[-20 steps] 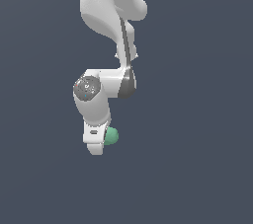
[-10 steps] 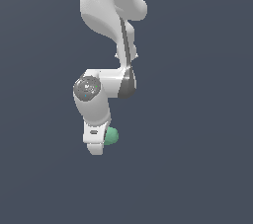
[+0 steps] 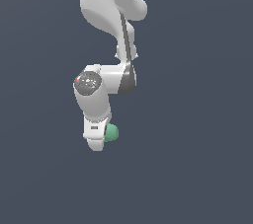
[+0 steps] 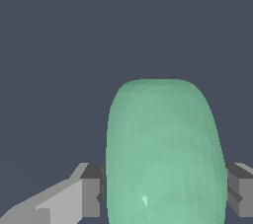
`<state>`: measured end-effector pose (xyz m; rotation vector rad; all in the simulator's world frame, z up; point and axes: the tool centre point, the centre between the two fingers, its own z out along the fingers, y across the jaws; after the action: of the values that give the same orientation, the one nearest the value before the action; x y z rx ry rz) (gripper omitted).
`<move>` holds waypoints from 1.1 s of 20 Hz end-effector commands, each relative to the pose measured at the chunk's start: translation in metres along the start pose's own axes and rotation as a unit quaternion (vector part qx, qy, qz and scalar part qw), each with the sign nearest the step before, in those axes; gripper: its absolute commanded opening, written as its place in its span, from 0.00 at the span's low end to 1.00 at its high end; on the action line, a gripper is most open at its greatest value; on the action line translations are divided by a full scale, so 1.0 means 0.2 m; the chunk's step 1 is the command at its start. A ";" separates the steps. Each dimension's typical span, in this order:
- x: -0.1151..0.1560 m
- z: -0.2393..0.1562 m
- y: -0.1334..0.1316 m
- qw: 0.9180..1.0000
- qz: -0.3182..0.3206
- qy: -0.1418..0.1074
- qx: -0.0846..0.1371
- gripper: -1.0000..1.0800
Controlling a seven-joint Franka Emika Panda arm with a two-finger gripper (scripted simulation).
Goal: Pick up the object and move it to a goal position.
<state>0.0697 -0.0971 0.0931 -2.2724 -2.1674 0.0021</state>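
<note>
Panda arm hangs down from top of the ext. view, wrist bent, claw (image 3: 97, 141) pointing downward. The object (image 3: 111, 132), mint-green rounded blob, sits right at the claw, poking out on the ext. view's right side of the white hand; only part of it shows there, rest hidden behind the claw body. Wrist view settles the relation: object (image 4: 164, 154) fills the gap betw. the two fingers, one dark pad (image 4: 92, 191) touching one flank, the other pad (image 4: 238, 188) touching the opposite flank. So claw is clamped on the object, no visible gap either side. Long axis of the blob runs sideways to the fingers' length, i.e. out to the right of the hand in the ext. view, w/ the narrow width across the grip; a good half of it sticks out sideways from between the fingers. Judgement: grasp is across the short axis, which suits it, but the surface looks smooth and rounded, so it could squirm out if the squeeze is light or the move is jerky. Surface & room: no table edge, no shadow, no texture visible in either view, just flat dark blue-grey all round. Can't tell whether object is resting on anything or already clear of it. No goal marker visible in either view, so direction of travel can't be read. Nothing else near the arm; room for the carry looks unobstructed on every side, as far as these views show.
</note>
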 end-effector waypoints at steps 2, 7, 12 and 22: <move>0.00 -0.04 -0.05 1.000 0.000 0.000 -0.001 0.00; 0.01 -0.12 -0.15 1.000 0.000 -0.001 0.000 0.00; 0.01 -0.23 -0.29 1.000 0.000 -0.001 0.000 0.00; 0.03 -0.48 -0.61 1.000 0.000 -0.002 0.000 0.00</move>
<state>-0.0421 -0.0864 0.1808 -2.2748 -2.1678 0.0057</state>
